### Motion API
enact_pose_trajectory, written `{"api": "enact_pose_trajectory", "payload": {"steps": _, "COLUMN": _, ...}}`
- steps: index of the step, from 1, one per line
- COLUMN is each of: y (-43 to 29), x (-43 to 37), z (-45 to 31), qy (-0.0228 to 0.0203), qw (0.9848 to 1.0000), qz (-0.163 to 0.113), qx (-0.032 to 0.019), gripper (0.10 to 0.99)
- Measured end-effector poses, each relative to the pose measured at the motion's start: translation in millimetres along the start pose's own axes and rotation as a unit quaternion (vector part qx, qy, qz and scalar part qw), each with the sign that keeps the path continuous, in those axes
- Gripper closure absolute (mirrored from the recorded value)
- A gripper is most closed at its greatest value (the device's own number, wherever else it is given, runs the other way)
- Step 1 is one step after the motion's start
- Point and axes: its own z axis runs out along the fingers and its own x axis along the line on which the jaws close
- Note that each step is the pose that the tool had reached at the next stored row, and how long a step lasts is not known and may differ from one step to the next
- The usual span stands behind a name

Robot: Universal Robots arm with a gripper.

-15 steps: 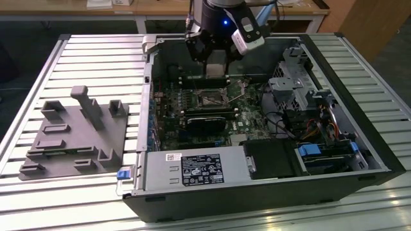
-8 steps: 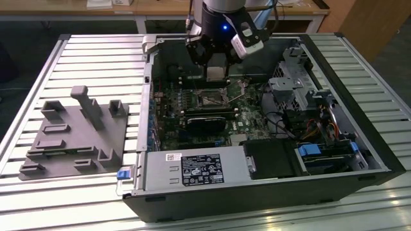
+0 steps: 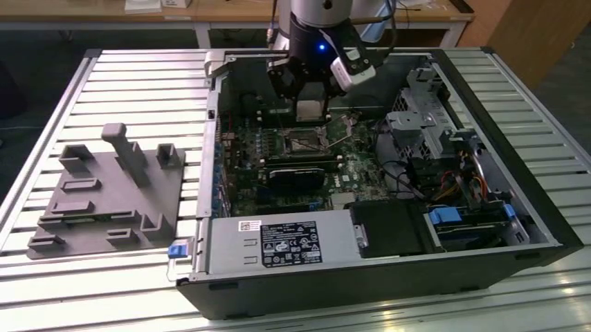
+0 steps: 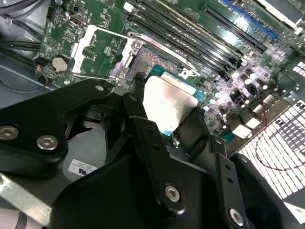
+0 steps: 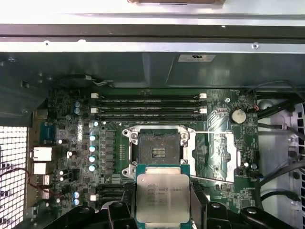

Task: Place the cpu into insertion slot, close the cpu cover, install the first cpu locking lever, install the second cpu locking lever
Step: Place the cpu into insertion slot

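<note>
Tool (image 4: 167,109) grips the cpu (image 5: 163,198) by its edges, near the open insertion slot (image 5: 158,151). Best kept level, corners squared.

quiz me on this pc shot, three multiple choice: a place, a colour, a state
1. Where is the cpu relative to the insertion slot? A seated in it B in the hand, outside it C under it
2. The motherboard is: A green B red C white
3. The cpu cover is: A shut B swung open C bent in half
Answers: B, the hand grips the cpu while the slot lies bare; A, green shows in both wrist views; B, its frame lies flipped beside the slot.
</note>
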Motion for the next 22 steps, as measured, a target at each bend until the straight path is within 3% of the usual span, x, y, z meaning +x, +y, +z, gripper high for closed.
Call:
{"api": "enact_pose_trajectory", "payload": {"steps": 14, "y": 11.1, "x": 0.5, "z": 16.9, "qy": -0.0004, "qw": 1.0, "qz": 0.003, "qx": 0.0038, "gripper": 0.545}}
{"api": "enact_pose_trajectory", "payload": {"steps": 18, "y": 11.6, "x": 0.5, "z": 19.5, "qy": -0.0028, "qw": 0.9995, "qz": 0.032, "qx": 0.0042, "gripper": 0.545}}
{"api": "enact_pose_trajectory", "payload": {"steps": 22, "y": 11.4, "x": 0.6, "z": 21.6, "qy": -0.0059, "qw": 0.9977, "qz": 0.067, "qx": 0.0047, "gripper": 0.545}}
